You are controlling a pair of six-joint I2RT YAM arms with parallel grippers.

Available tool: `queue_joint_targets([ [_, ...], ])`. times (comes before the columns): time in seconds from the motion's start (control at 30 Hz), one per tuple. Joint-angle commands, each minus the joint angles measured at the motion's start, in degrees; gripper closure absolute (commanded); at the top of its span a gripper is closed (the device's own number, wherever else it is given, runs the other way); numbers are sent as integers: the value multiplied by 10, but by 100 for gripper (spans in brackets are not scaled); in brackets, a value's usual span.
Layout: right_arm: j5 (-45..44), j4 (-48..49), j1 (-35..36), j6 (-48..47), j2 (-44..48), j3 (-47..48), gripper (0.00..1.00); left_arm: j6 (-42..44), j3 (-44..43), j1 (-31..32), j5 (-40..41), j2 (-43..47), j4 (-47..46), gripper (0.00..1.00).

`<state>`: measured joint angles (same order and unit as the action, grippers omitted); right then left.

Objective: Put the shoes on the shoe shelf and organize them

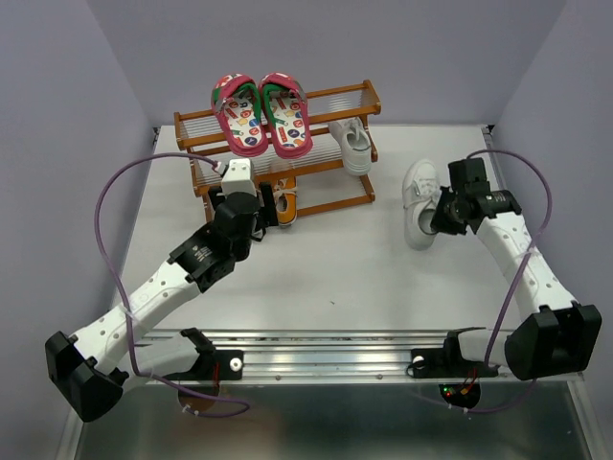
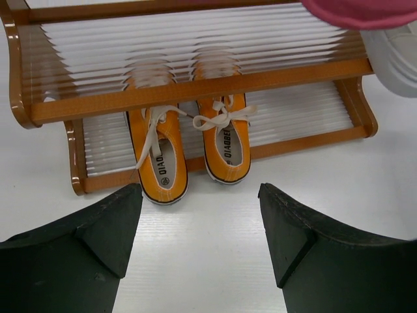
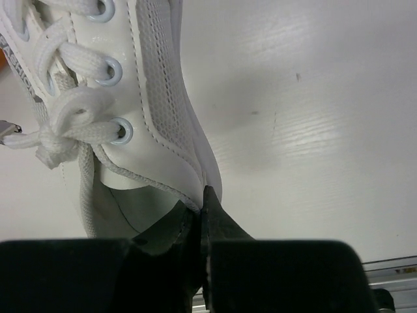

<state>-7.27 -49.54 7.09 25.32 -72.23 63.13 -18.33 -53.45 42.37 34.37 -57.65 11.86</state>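
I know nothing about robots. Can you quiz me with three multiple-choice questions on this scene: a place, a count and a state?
1. Where on the rack are the orange sneakers? A) top tier B) bottom tier C) not on it
2. How many shoes are off the rack? A) one B) two C) three
3. The right arm's jaws are: A) wide open B) shut on nothing C) shut on the white sneaker's side rim
Answers: B, they stand under the upper rods; A, only the white sneaker in the right arm's jaws is off it; C, the right wrist view shows them pinching its rim.

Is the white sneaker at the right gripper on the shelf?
Off: the white sneaker is right of the shoe shelf, side rim pinched in the shut right gripper.
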Motion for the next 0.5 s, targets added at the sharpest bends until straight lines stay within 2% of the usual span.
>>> queue_joint_targets([
  [0.0,-25,-35,-1,-41,31,104,99,18,-40,1,21,23,-15,17],
  [0.1,1,-49,-1,-76,35,160,99,22,-50,1,39,26,-10,17],
  [0.23,115,-68,-1,-131,27,214,99,7,-73,1,77,11,22,17],
  [0.47,170,-80,73,-148,7,239,99,2,-114,1,98,13,33,17],
])
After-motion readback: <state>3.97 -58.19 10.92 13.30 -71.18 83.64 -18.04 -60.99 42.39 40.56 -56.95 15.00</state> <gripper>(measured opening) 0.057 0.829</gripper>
